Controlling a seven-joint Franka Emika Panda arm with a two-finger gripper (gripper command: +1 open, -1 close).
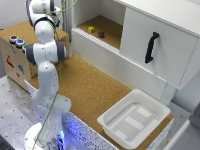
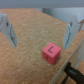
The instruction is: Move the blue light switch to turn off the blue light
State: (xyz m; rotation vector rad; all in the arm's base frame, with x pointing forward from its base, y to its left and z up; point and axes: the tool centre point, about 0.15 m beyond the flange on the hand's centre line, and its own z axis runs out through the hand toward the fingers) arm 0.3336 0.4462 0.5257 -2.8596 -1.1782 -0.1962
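The cork table (image 1: 95,87) fills the middle of the exterior view, with a white cabinet (image 1: 155,42) at upper right and a white bin (image 1: 135,120) at lower right. The arm (image 1: 46,55) stands at left. The blue light (image 1: 20,43) sits at the bottom edge. In the wrist view, the gripper (image 2: 42,31) hangs with jaws spread above a pink cube (image 2: 51,52).

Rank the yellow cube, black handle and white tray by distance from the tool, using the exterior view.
1. yellow cube: in the open shelf, nearest the tool.
2. black handle: on the white door, exterior view's right.
3. white tray: on the cork, lower right.
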